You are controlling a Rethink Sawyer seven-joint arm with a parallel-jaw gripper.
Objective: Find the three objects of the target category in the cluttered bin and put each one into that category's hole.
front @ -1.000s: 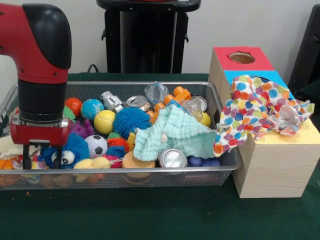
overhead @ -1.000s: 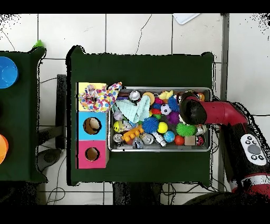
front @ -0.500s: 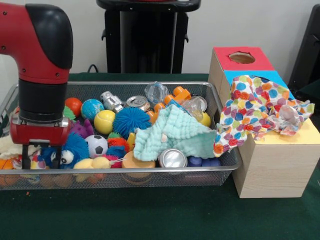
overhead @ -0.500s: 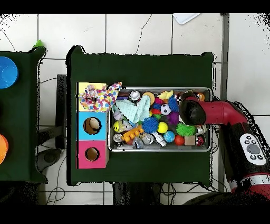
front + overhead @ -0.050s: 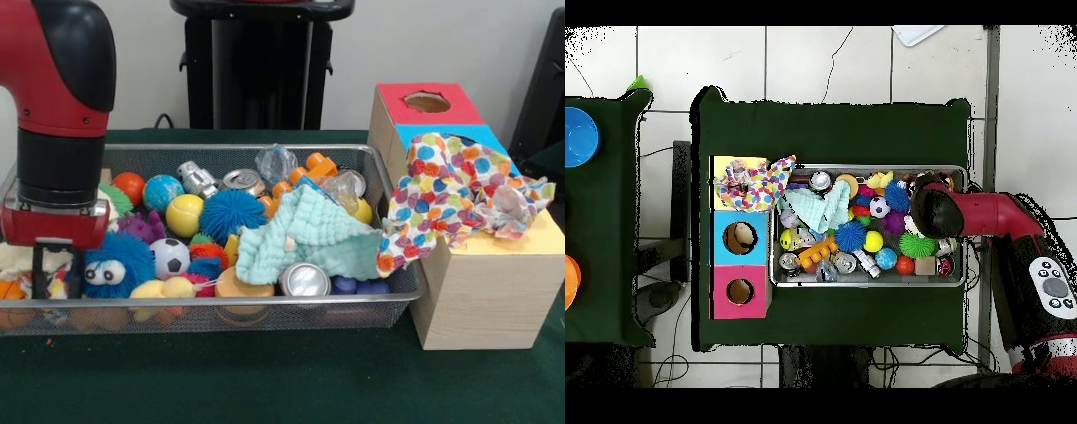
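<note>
My end effector [image 5: 57, 269] hung down into one end of the wire bin [image 5: 265, 311]. Its two dark fingers [image 5: 40, 268] stood a little apart, with nothing that I could see held between them. Just beside them sat a fuzzy blue toy with big eyes [image 5: 116, 265]. A black and white soccer ball [image 5: 169, 256] lay next to that toy, and a purple spiky toy [image 5: 141, 227] sat behind it. Further along the bin were a yellow ball [image 5: 184, 215], a globe ball [image 5: 162, 192], an orange ball [image 5: 130, 186] and a spiky blue ball [image 5: 231, 214].

A mint green cloth [image 5: 309, 234] was spread over the other end of the bin, with a shiny can [image 5: 305, 279] under its edge.

Just past that end of the bin, on the green counter [image 5: 265, 380], stood the wooden box [image 5: 481, 291]. It had a red hole [image 5: 427, 102] and a blue part. A cloth with colored dots [image 5: 459, 194] lay draped over the top of the box, hanging toward the bin.

From above, I saw my red arm [image 5: 990, 213] reach over the end of the bin farthest from the box.
</note>
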